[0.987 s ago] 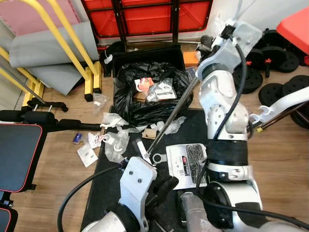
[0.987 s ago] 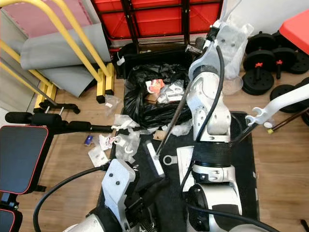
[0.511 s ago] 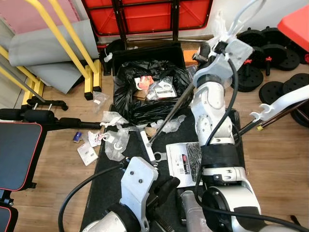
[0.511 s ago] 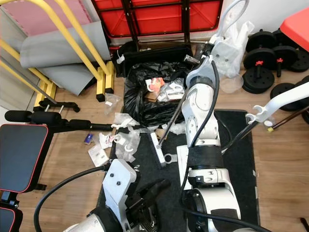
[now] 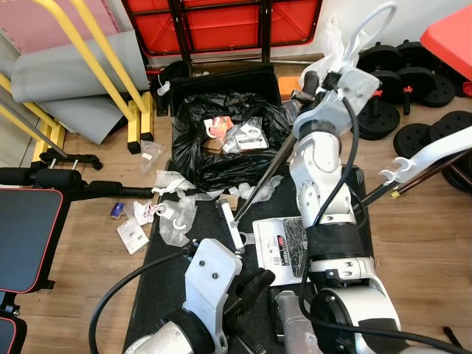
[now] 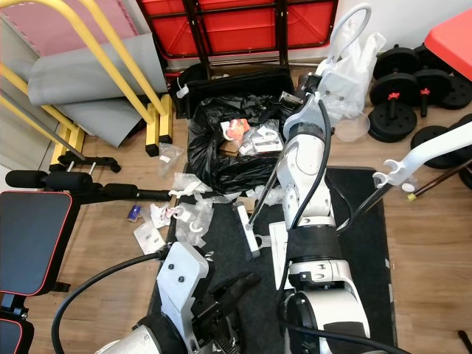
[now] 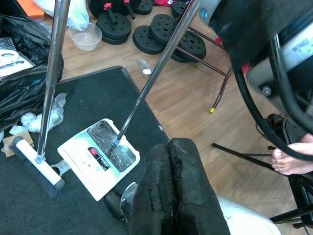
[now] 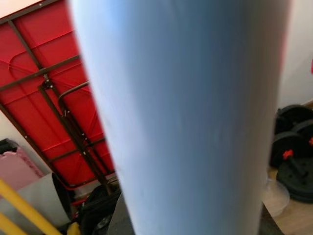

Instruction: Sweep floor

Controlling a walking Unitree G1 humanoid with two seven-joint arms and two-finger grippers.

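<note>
**Broom head set on the black mat among scattered litter**

Padding of a black bench, edged in red, is seen at the far left, with its foam-wrapped bar reaching right over the wood floor. Beyond it, yellow steel rails and a rolled grey mat close off the far left corner. A strip of bare planks is left open between the bench and the black rubber mat; crumpled clear wrappers and small packets lie along the mat's left edge.

The left gripper is held low and near, over the mat, its two fuzzy black fingers pressed together with nothing between them.

At the far end of the mat a glossy black rubbish bag sags open, with paper and plastic packaging inside. Just nearer, the broom rests its long, narrow white head on the mat, and its thin metal handle slants up and away to the right toward the right arm's wrist. The right gripper is seen at the top of that handle, its fingers clamped on it. A flat white dustpan lies on the mat just right of the broom head, its own metal pole rising from it.

To the right, the mat's edge gives onto open planks. The white upper end of the dustpan's pole crosses that space, and round black weight plates are stacked at the far right beside a clear plastic bowl.
</note>
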